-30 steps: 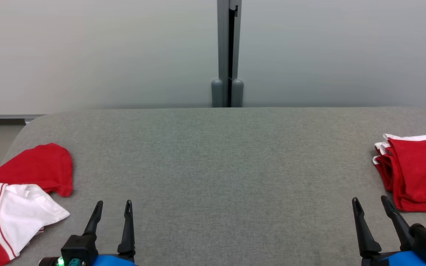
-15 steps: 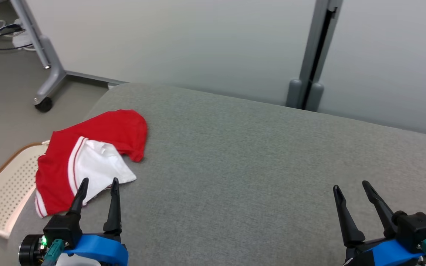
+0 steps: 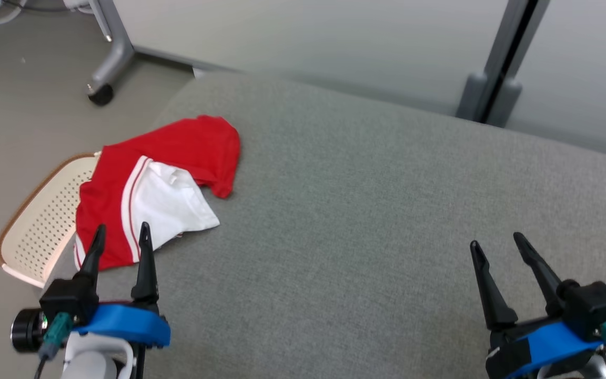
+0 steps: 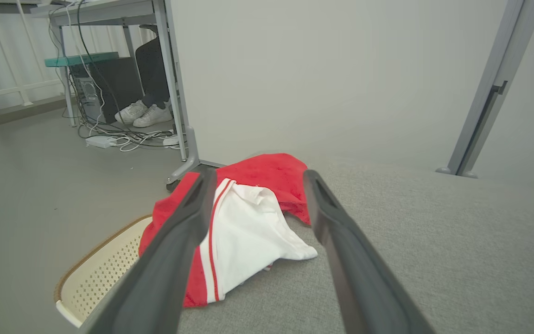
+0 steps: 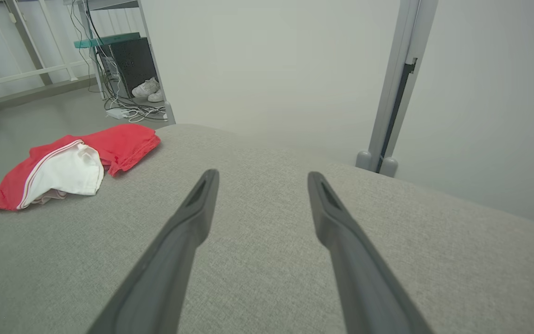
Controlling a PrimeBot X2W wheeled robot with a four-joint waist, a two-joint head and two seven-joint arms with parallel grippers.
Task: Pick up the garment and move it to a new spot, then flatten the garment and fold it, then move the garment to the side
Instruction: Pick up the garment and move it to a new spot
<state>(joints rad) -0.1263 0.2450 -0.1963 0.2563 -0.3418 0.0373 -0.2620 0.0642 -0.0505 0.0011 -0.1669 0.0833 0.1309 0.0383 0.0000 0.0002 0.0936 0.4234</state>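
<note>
A crumpled red garment [image 3: 177,152] with a white panel and white stripes lies at the left end of the grey table [image 3: 366,210], its lower part hanging over the table's corner. The garment [image 4: 248,218] also lies ahead in the left wrist view, and the garment [image 5: 72,162] appears far left in the right wrist view. My left gripper [image 3: 121,234] hovers open just short of the garment's near edge, nothing between its fingers. My right gripper [image 3: 497,242] stands open over bare table at the lower right, far from the garment.
A cream perforated basket [image 3: 40,221] sits on the floor beside the table's left corner, partly under the garment. A desk leg on a caster [image 3: 100,93] stands on the floor beyond. A grey partition post [image 3: 492,89] rises behind the table. A person's white shoes [image 4: 144,113] show under the desk.
The head camera has swung left and down, bringing the garment and basket into fuller view. A second red pile at the right has left the picture. Both grippers stay open.
</note>
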